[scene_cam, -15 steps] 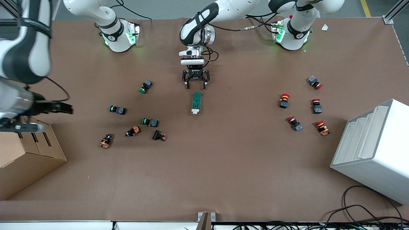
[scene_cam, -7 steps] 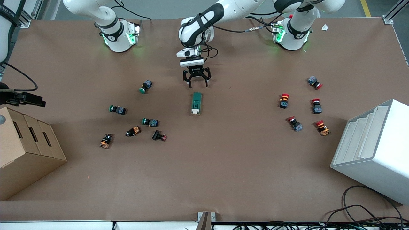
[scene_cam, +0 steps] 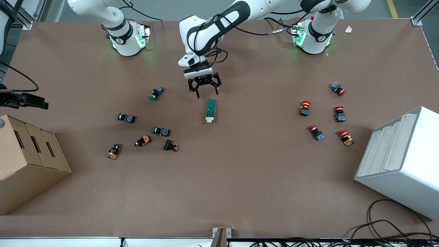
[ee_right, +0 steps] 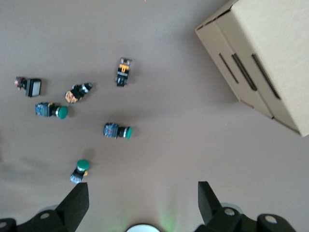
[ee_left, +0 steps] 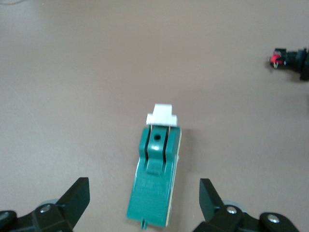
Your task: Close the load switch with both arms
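Now the left gripper (scene_cam: 203,92) hangs spread over bare table just beside the load switch (scene_cam: 211,110), not touching it. Up high, the right gripper (ee_right: 143,203) is spread too, over the green buttons (ee_right: 117,131).

The right tool (ee_right: 143,203), fingers spread, hangs over scattered push buttons (ee_right: 117,131) near a cardboard box (ee_right: 270,58).

Right pincer (ee_right: 140,203) cut off by the frame edge; cardboard box (ee_right: 268,58) cropped too.
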`<control>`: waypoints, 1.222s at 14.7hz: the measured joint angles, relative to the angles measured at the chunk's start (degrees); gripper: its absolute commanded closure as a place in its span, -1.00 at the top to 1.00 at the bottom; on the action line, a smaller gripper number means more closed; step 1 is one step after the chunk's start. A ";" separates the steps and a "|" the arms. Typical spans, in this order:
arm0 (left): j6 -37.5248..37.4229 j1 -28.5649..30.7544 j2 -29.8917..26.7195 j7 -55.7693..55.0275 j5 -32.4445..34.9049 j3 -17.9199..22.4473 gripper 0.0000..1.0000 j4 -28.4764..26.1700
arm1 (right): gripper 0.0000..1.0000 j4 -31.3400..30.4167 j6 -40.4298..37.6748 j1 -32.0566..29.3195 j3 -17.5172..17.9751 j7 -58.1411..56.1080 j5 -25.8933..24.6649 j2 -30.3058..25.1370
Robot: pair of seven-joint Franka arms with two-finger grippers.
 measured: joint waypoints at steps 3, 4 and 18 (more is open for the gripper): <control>0.01 3.36 -1.99 9.66 -7.51 -0.01 0.99 3.59 | 1.00 0.14 -0.39 0.04 0.07 0.02 -0.03 0.01; 0.01 4.83 -3.20 13.06 -10.08 -0.01 0.99 4.22 | 1.00 0.36 -0.40 -0.05 0.14 0.03 -0.03 0.02; -0.02 22.92 -13.67 38.01 -30.64 0.00 0.99 8.96 | 1.00 3.65 -3.31 -34.45 45.58 10.88 -12.02 -8.15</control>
